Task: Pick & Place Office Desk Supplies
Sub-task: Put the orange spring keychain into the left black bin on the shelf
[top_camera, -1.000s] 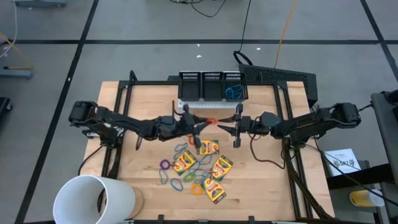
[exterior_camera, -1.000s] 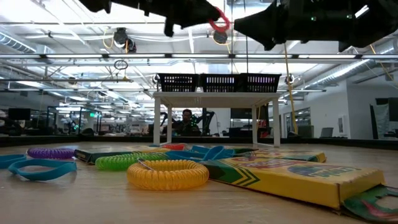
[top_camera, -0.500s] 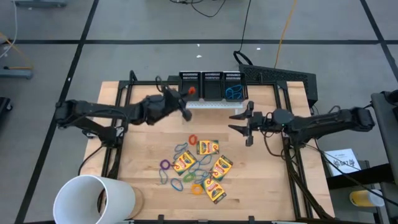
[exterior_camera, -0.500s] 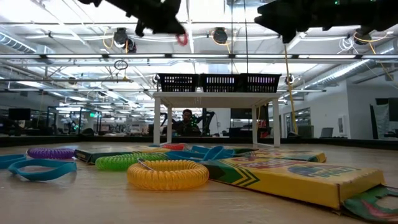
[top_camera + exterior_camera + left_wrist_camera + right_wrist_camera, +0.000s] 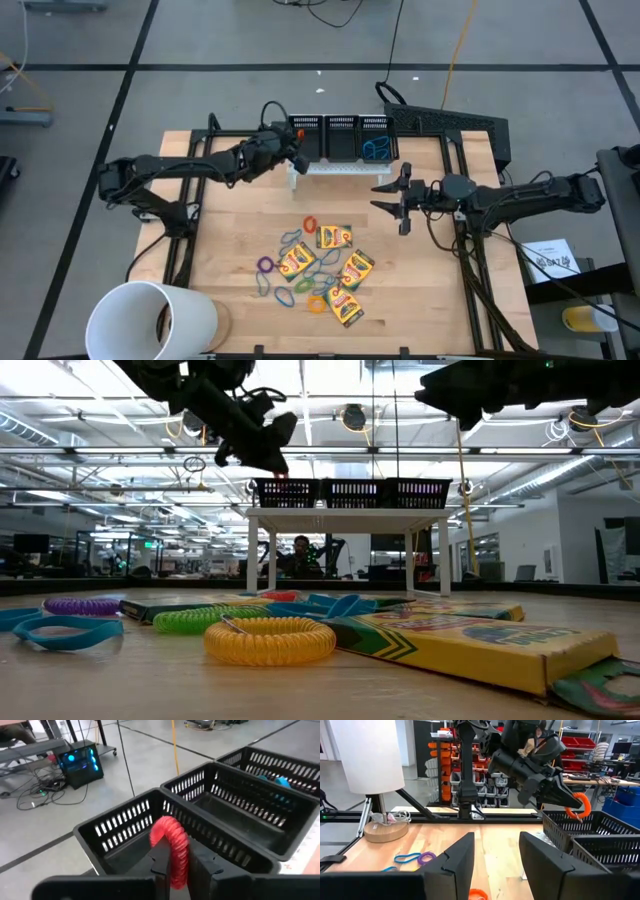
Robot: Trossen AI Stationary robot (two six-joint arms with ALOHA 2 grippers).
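My left gripper point(image 5: 296, 138) is shut on a red coiled rubber-band loop point(image 5: 172, 842) over the leftmost of three black mesh bins point(image 5: 306, 138) at the table's far edge. It also shows in the low view point(image 5: 265, 452). My right gripper point(image 5: 378, 196) is open and empty, above the table right of the middle. Several yellow-and-green crayon boxes point(image 5: 333, 237) and coloured band loops point(image 5: 265, 265) lie flat on the table's near middle. My left gripper pinches the lower part of the red loop point(image 5: 176, 867) between its two fingers. The fingers reach from the table's left toward the far edge, slanting down. The loop's free arc point(image 5: 581, 805) sticks out past the fingertips, lifted clear above the left bin.
The bins stand on a low white stand point(image 5: 340, 168); the right bin holds blue bands point(image 5: 376, 150). A lamp with a large white shade stands at the near left corner. Bare wood lies between the bins and the supplies.
My left gripper has gone from the table's middle toward the far edge, carrying the red loop up over the leftmost bin. My right gripper has drawn back a little toward the table's right edge and stays open.
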